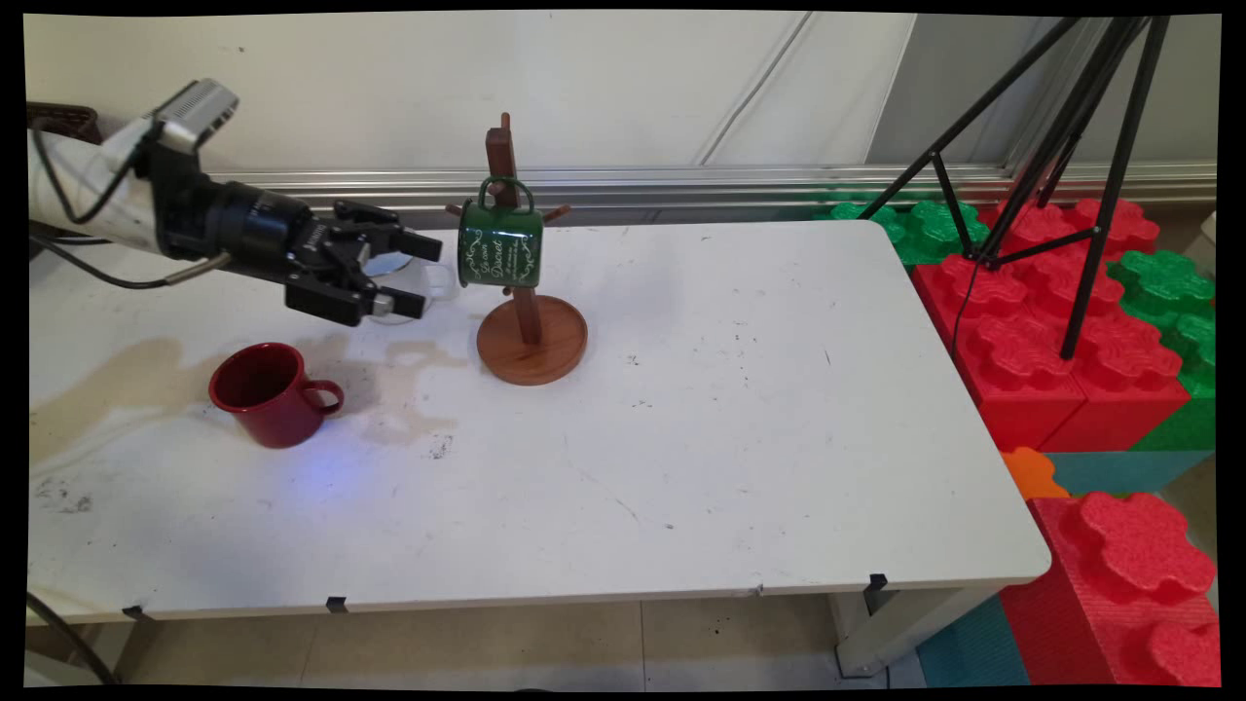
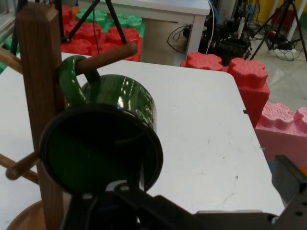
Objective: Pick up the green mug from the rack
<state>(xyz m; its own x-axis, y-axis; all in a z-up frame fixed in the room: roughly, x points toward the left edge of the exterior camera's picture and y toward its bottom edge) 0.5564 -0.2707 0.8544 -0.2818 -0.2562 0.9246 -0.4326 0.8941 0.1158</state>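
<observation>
White mug (image 1: 428,282) half hidden behind open pincer (image 1: 421,274).

White table (image 1: 740,438) with scuffed, stained top, brownish smears at left; black tape tabs along near edge. Pale wall (image 1: 389,88) behind, with a thin cable running diagonally down it and an aluminium rail (image 1: 681,180) along its base. Right of table, stacked red and green giant foam bricks (image 1: 1051,331), black tripod (image 1: 1061,146) standing on them. Beige tiled floor (image 1: 584,643) below. In hand view, a second white table (image 2: 168,14) and tangled cables beyond.
</observation>
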